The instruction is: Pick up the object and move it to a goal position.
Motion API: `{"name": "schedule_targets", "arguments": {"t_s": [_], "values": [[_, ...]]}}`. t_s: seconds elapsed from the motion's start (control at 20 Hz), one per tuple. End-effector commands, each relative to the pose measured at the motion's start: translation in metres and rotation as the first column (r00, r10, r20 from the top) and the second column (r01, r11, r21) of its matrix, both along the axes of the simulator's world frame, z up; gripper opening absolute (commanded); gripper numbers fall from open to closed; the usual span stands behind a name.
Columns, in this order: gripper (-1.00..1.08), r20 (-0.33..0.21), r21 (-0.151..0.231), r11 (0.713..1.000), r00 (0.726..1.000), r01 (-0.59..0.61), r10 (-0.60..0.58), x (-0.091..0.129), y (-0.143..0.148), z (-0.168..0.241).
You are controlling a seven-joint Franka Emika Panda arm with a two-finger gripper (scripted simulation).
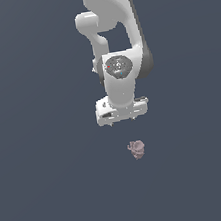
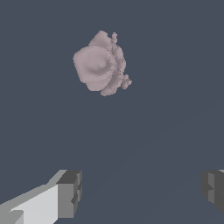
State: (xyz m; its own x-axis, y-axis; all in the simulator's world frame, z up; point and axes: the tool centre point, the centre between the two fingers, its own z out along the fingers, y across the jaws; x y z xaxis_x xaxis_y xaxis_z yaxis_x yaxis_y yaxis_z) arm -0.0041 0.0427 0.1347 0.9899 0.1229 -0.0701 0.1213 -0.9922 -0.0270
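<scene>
Spread jaws (image 2: 140, 192) hang, seemingly clear, above the blob (image 2: 100, 64).

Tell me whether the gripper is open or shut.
Open. In the wrist view the gripper has its fingers wide apart, nothing between them; the pink object lies beyond.

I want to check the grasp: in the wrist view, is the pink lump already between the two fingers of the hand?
No, the pink lump lies apart from the open hand, beyond its fingertips.

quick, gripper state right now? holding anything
Gripper: open and empty; its fingers stand wide apart, and the small lumpy dusty-pink blob lies apart from them, not between them.
</scene>
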Motion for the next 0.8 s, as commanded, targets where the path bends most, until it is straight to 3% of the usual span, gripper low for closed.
{"name": "schedule_targets", "arguments": {"t_s": [0.0, 0.75], "values": [[1.0, 0.007, -0.001, 1.0, 1.0, -0.03, 0.03, 0.009, 0.004, -0.003], [1.0, 0.061, -0.014, 0.963, 0.961, -0.268, 0.269, 0.08, 0.04, -0.031]]}}
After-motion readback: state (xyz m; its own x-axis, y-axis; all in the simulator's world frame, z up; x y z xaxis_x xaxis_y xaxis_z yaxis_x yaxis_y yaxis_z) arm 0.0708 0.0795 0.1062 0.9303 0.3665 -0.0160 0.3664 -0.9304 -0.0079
